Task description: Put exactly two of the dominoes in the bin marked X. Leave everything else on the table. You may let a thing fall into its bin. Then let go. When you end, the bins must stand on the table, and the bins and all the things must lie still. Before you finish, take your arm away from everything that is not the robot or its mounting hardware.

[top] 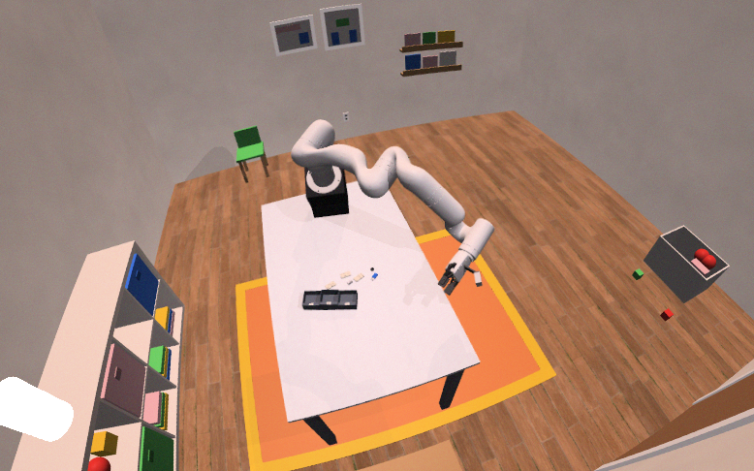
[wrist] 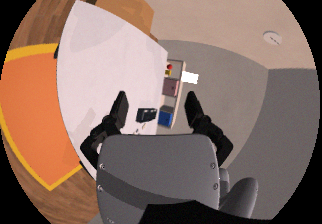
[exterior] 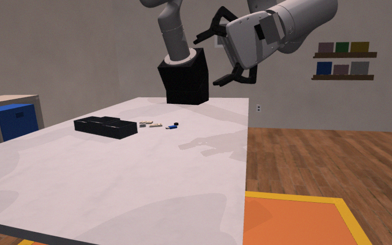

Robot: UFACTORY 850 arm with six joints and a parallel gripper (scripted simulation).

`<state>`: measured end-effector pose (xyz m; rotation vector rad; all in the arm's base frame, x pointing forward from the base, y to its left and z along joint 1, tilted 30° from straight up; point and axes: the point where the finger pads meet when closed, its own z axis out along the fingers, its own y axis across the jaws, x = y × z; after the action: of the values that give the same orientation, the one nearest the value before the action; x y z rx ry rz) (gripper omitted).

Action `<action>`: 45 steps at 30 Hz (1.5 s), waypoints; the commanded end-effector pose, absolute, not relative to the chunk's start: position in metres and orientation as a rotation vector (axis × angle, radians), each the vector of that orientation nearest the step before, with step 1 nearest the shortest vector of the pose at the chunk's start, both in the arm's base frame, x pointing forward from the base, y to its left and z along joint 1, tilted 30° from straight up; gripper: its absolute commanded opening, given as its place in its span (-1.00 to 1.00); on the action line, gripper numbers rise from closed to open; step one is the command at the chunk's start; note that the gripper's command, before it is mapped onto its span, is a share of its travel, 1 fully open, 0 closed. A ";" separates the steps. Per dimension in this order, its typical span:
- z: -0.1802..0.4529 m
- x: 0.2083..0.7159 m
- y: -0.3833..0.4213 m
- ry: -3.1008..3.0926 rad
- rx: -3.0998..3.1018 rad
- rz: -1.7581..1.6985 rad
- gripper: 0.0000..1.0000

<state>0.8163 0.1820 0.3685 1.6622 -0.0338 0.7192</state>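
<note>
Arm stretched past the table's edge, jaws spread wide and holding nothing.

We see the arm [top: 409, 175] reach from its black pedestal [top: 338, 209] at the far end of the white table [top: 367, 351] out over the table's side, with the gripper [exterior: 218, 60] raised well above the top and turned sideways. Its fingers stand fully apart with only air between them. The dominoes [exterior: 150, 124] lie flat on the table, well apart from the gripper, just beside the black three-compartment bin [exterior: 106, 127]; we cannot read its marks. A small blue piece [exterior: 171, 127] and a tiny black one [exterior: 176, 123] sit near the dominoes on the gripper's side. Nothing else stands between gripper and dominoes but bare table.
</note>
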 end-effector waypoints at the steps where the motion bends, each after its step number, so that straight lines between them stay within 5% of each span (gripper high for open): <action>1: 0.370 0.816 0.182 -0.035 1.662 0.721 1.00; 17: 0.370 0.816 0.182 -0.035 1.662 0.721 1.00; 18: 0.363 0.820 0.181 -0.035 1.662 0.721 -0.85; 45: 0.378 0.860 0.096 0.018 1.768 0.976 -0.85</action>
<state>0.8553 0.1110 0.3745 1.7314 -0.0027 0.9076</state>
